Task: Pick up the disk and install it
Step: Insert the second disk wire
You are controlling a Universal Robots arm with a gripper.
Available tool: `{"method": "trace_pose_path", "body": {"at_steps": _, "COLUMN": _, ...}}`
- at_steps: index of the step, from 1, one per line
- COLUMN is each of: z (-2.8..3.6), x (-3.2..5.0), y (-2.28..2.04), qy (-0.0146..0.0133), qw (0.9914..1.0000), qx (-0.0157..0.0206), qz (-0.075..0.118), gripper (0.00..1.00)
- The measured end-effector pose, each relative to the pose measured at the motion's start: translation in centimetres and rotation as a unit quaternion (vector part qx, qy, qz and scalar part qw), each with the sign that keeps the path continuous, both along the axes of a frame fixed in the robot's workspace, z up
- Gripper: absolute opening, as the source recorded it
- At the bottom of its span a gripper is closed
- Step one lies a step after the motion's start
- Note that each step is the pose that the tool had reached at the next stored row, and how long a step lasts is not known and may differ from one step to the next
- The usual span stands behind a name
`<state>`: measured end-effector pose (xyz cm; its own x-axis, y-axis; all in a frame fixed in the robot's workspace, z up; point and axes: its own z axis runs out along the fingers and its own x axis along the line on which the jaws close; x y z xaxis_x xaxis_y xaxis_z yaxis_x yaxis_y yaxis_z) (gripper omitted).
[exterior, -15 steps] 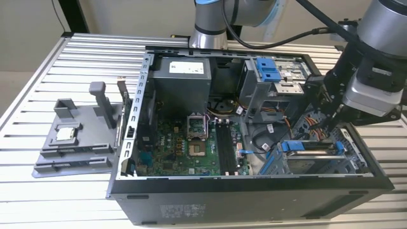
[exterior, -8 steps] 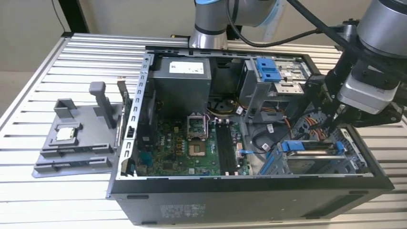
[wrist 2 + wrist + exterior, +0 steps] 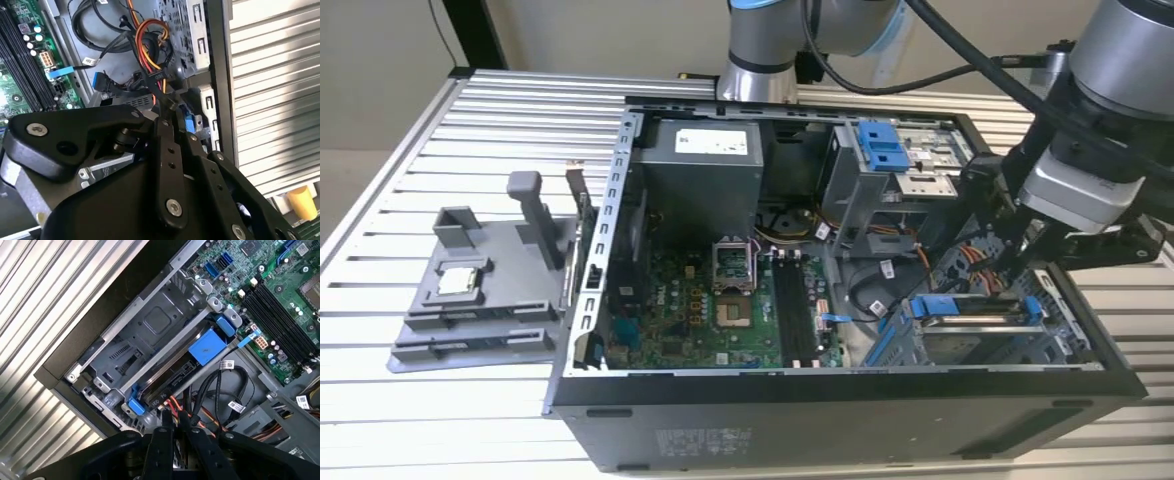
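Disk: the disk (image 3: pixel 172 375) sits edge-on in the metal drive cage (image 3: pixel 150 322) at the lower corner of the open computer case (image 3: pixel 854 395), framed by its blue bracket (image 3: pixel 209 347); in the exterior view it lies at (image 3: pixel 970 312).
My fingers: my fingers (image 3: pixel 174 426) hang just above the disk's cabled end, drawn close together with nothing between them; the exterior view puts them at (image 3: pixel 1021 262).
Weight: I judge it dense and stiff for its size, a solid metal block that will not flex.
Fragility: likely shock-sensitive, so no knocks against the cage.
Surface: bare metal faces look slick; the plastic bracket should give better purchase.
Where to hold: across the blue bracket's tab or the long side rails, clear of the orange and black cables (image 3: pixel 200 405).
Surroundings: the motherboard (image 3: pixel 280 300) lies beside the cage, and the case rests on the ribbed worktop (image 3: pixel 440 150).
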<state>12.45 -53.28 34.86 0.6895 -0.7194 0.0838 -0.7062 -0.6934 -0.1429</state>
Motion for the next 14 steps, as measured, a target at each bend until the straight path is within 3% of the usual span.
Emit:
{"method": "trace_pose_path", "body": {"at_steps": 7, "z": 0.00, "x": -0.02, "y": 0.00, "qy": 0.0014, "qw": 0.99946, "qx": 0.0000, "qz": -0.033, "gripper": 0.00}}
{"method": "trace_pose_path", "body": {"at_steps": 14, "z": 0.00, "x": -0.21, "y": 0.00, "qy": 0.0014, "qw": 0.99782, "qx": 0.0001, "qz": -0.066, "gripper": 0.00}}
